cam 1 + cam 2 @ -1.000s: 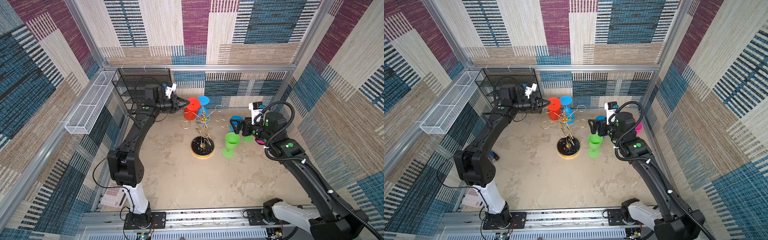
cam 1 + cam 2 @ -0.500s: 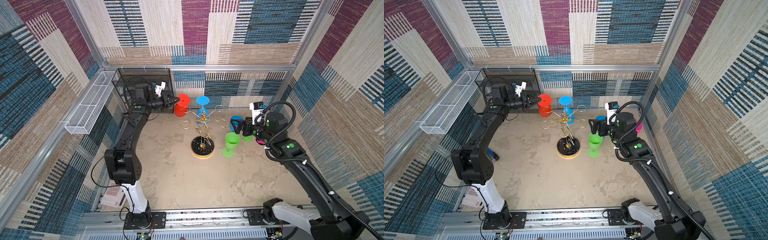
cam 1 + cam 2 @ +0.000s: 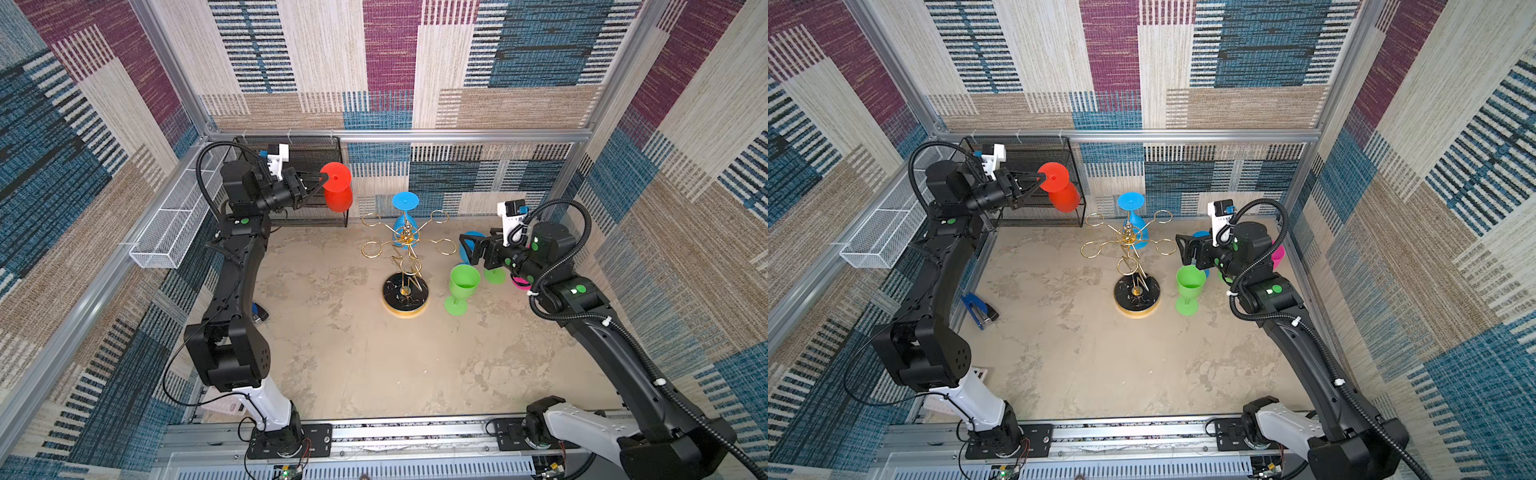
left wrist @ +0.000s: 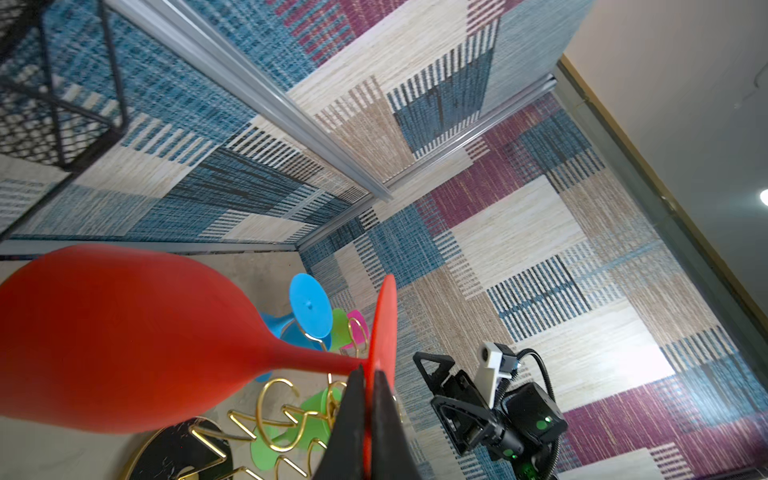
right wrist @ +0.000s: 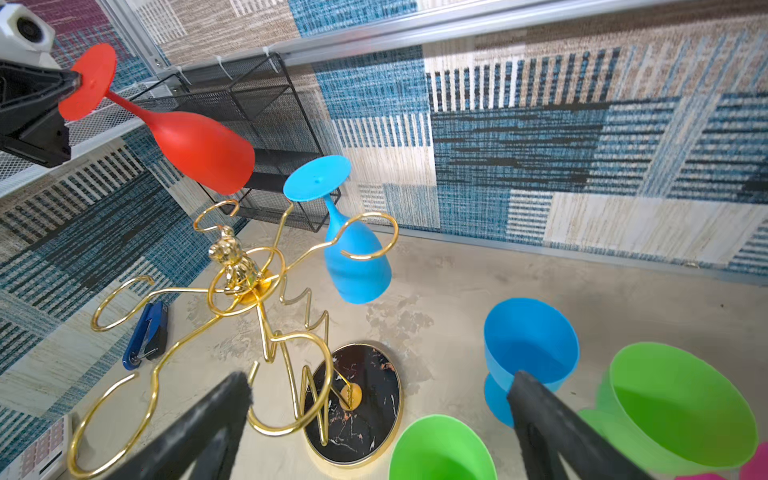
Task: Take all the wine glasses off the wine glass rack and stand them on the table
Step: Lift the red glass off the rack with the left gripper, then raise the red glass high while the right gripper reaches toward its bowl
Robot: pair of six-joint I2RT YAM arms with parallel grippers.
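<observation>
- Red wine glass [image 3: 338, 199] hangs from the left tool [image 3: 322, 179], whose jaws are pinched tight on the edge of the glass's round foot. In the left wrist view the two black fingers [image 4: 351, 424] meet on the thin red disc.
- It is carried foot up and bowl down, tilted, with the stem slanting away from the tool.
- In both top views the red wine glass is raised clear of the wine glass rack [image 3: 405, 245] and touches none of its ring-ended arms. It sits up and to the left of the rack, in front of the black mesh shelf unit [image 3: 299, 153].
- The rack stands on its round black base near the middle of the bench [image 3: 374, 365]. A blue wine glass [image 3: 405, 202] hangs upside down from one arm on the far side.
- The right tool [image 3: 469, 249] hovers above the bench to the right of the rack, jaws spread wide and gripping nothing. In the right wrist view its fingers [image 5: 544, 424] frame the rack's base.
- Just beside the right tool a green glass [image 3: 463, 282] stands upright on the bench. Close by are a second green glass [image 3: 494, 274], a blue cup [image 5: 530, 340] and a pink cup [image 3: 521, 283], which is mostly hidden behind the arm.
- A white mesh basket [image 3: 174, 224] hangs along the left wall.
- A blue stapler [image 3: 978, 307] lies on the bench beside the left arm.
</observation>
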